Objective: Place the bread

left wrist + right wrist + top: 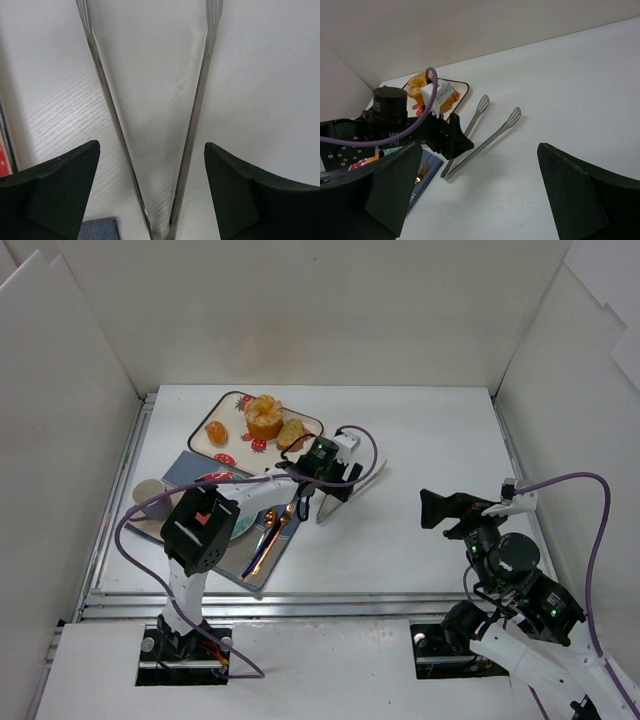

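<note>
The left claw (152, 150) stands wide over the tongs (196, 110), with both of their arms between its fingers and neither touched. The bread (216, 432) lies on the tray (236, 408), beyond the claw to its left. If a finger snags the tongs, it could sweep them into the tray — and set the round bun rolling.

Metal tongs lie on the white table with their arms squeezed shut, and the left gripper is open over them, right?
No. The metal tongs lie on the white table with arms spread in a V, not shut, as the left wrist view shows. The left gripper is open over them.
</note>
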Controlling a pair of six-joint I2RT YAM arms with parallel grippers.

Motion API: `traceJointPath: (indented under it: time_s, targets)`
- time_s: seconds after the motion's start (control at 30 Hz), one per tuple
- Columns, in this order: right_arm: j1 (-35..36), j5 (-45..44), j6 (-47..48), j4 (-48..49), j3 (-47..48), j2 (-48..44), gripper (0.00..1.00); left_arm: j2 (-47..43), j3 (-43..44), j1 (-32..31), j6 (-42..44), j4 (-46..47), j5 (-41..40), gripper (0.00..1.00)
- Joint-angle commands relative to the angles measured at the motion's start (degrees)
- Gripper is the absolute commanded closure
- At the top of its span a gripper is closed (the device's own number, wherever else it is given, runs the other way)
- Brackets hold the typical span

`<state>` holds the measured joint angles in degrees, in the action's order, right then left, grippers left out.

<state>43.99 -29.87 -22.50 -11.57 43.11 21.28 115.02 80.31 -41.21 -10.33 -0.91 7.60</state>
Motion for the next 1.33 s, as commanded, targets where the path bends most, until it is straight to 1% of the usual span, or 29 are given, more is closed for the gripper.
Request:
traceJointPath:
  time_s: [0.0,0.07,0.17,0.23,0.27,0.3,0.33,0.37,0.4,0.47,0.57,0.73,0.77,0.87,1.03,1.3]
  targets:
    - [0.22,-2.13,0.0,2.87,0.31,0.78,0.02,-8.22,5.11,-1.06,2.32,-2.34,-2.58,0.19]
    - [0.22,-2.04,-0.09,2.87,0.22,0.96,0.02,-10.16,5.82,-1.06,3.03,-4.36,-3.2,0.19]
    - [0.31,-1.42,-0.44,2.96,0.39,1.48,0.02,-16.99,6.7,-2.29,3.65,-8.84,-4.86,0.19]
    - [0.31,-0.81,-0.7,2.87,1.09,3.24,0.02,-20.61,6.09,-3.34,4.52,-11.47,-7.31,0.13]
    - [0.14,0.41,-0.61,2.87,1.79,3.94,0.02,-22.63,4.87,-4.65,4.7,-12.18,-10.64,0.01]
    - [0.31,1.21,-0.7,2.87,2.15,5.08,0.02,-26.48,4.33,-5.19,4.96,-13.06,-12.24,0.0]
    - [0.22,1.82,-0.61,2.7,2.41,5.44,0.02,-28.52,3.54,-5.19,5.23,-14.11,-14.69,0.0]
    - [0.22,3.83,-0.27,2.78,2.5,5.7,0.02,-30.63,1.19,-5.72,5.32,-14.38,-15.24,0.0]
    - [0.13,4.63,0.0,2.78,2.59,5.97,0.02,-34.74,-0.14,-5.72,5.32,-14.39,-15.59,0.0]
    - [0.22,5.26,-0.09,2.87,2.59,5.62,0.02,-38.71,-4.61,-6.25,4.79,-13.77,-17.26,0.0]
    - [0.22,5.34,-0.35,2.87,2.06,4.3,0.02,-47.93,-10.41,-6.78,4.44,-12.37,-18.05,0.0]
    - [0.31,5.52,0.09,3.66,1.01,2.63,0.02,-57.79,-17.28,-7.3,3.47,-11.14,-19.99,0.0]
    - [0.22,5.7,0.35,3.92,0.92,2.63,0.02,-60.76,-18.25,-7.3,3.99,-10.7,-20.16,0.0]
    - [0.22,5.87,0.44,4.37,0.83,3.24,0.02,-65.34,-21.07,-7.3,5.49,-8.5,-20.95,0.0]
    - [0.31,6.14,0.79,4.28,1.01,4.3,0.02,-68.26,-22.13,-7.3,5.84,-8.58,-19.99,0.0]
    - [0.22,5.7,1.32,4.28,1.1,4.48,0.02,-66.33,-21.34,-7.3,5.67,-9.37,-18.76,0.0]
